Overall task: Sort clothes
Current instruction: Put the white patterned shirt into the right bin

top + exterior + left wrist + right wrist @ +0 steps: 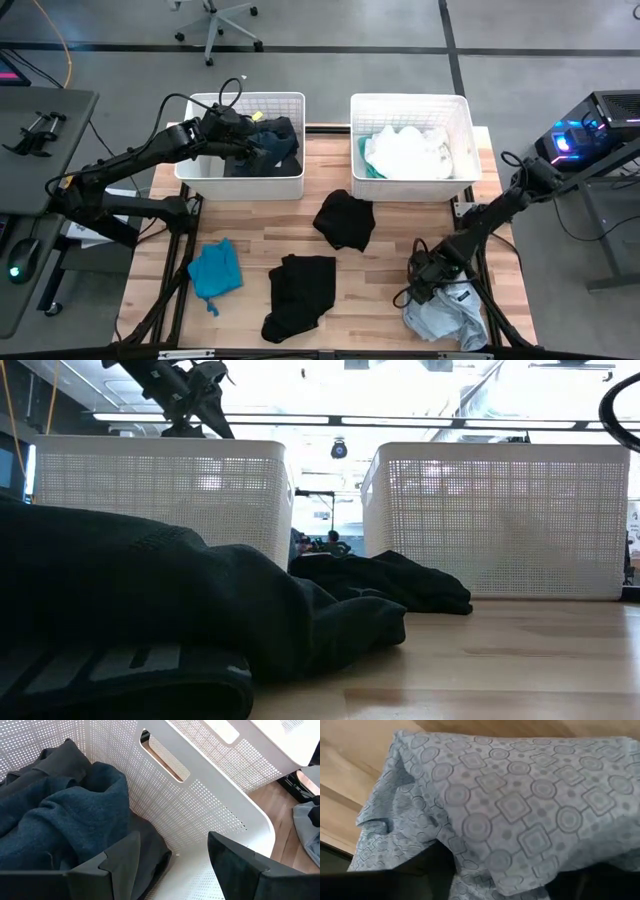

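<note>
Two baskets (240,180) (412,185); two black garments (345,220) (300,292), one teal (215,268), on surface; left end effector (172,857) apart, over dark clothes (265,148); right end effector (428,280) down on pale patterned garment (520,810), fingers hidden.

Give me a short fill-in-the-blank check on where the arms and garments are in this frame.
1. The left gripper hangs open over the ____ basket, which holds dark clothes.
2. The right gripper is down on the pale ____ patterned garment at the table's corner.
3. The right basket holds mostly ____ clothes.
4. The number of black garments lying loose on the table is ____.

Missing words: left; grey-blue; white; two
</note>
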`<state>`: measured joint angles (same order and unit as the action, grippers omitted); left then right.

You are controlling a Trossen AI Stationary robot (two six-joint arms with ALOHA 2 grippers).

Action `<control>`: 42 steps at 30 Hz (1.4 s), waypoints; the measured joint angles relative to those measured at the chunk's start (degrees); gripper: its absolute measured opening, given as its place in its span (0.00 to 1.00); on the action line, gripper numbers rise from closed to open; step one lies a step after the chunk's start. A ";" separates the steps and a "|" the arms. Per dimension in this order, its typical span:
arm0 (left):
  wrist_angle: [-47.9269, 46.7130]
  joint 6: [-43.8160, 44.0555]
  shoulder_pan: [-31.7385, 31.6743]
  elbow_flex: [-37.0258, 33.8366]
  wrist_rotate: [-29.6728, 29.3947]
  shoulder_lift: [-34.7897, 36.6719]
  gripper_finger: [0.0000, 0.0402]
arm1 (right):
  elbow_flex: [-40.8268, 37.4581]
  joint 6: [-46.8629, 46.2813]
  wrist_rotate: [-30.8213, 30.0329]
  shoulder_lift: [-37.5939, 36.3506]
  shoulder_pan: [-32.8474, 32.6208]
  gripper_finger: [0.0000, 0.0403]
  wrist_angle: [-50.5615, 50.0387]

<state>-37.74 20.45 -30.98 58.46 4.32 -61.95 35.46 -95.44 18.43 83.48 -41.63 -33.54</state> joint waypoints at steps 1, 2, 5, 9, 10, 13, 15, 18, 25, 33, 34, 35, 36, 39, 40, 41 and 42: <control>0.00 0.00 0.00 0.00 0.00 0.00 0.55 | 0.00 -0.09 -0.52 0.00 -0.24 0.53 0.20; 0.00 0.00 0.00 -0.02 0.00 0.00 0.55 | 0.00 -0.09 -0.96 0.00 -0.40 0.49 0.32; 0.00 0.00 0.00 0.00 0.00 0.00 0.55 | 0.00 -0.12 -1.84 0.00 -1.03 0.36 0.10; 0.03 -0.02 0.00 -0.02 0.00 0.00 0.55 | 0.00 -0.36 -2.75 0.04 -1.96 0.19 -0.09; 0.04 -0.06 0.00 -0.01 0.00 0.00 0.55 | 0.00 -0.54 -3.13 0.04 -2.28 0.16 -0.05; 0.04 -0.09 0.00 -0.02 0.00 0.00 0.55 | 0.02 -0.74 -4.35 0.02 -3.05 0.08 0.23; 0.04 -0.08 0.00 -0.01 -0.01 0.00 0.55 | 0.02 -0.87 -5.04 0.00 -3.15 0.08 0.58; 0.04 -0.07 0.00 0.00 0.00 0.00 0.55 | 0.43 -2.20 -6.72 -0.28 -3.17 0.08 1.20; 0.44 -0.07 0.00 0.00 -0.02 0.00 0.55 | 3.85 -4.45 -20.49 -0.17 -2.95 0.08 0.69; 0.99 -0.08 0.00 0.00 -0.02 -0.01 0.55 | 9.81 -3.44 -29.82 0.00 -0.71 0.07 -2.01; 1.33 -0.07 0.00 0.00 -0.02 0.00 0.55 | 10.85 -1.97 -30.52 0.00 -0.51 0.07 -2.01; 1.54 -0.07 0.00 0.00 -0.02 0.00 0.55 | 11.97 -0.35 -31.13 0.00 -0.29 0.07 -2.21; 1.70 -0.07 0.00 0.00 -0.02 0.00 0.55 | 13.14 1.31 -31.51 0.00 -0.02 0.07 -2.80; 2.05 -0.07 0.00 0.00 -0.01 0.00 0.55 | 16.97 6.35 -31.49 -0.02 0.83 0.07 -6.28; 2.05 -0.07 0.00 0.00 -0.01 0.00 0.55 | 18.34 7.93 -31.49 -0.02 1.17 0.07 -8.10; 2.04 -0.07 0.00 0.00 -0.02 0.00 0.55 | 19.73 9.54 -31.49 -0.04 1.52 0.07 -10.20; 2.05 -0.07 0.00 0.00 -0.01 0.00 0.55 | 21.23 11.11 -31.47 -0.06 1.93 0.07 -12.36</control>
<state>-35.68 20.38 -30.98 58.46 4.31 -61.95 56.69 -84.33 -13.04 83.42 -39.69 -45.90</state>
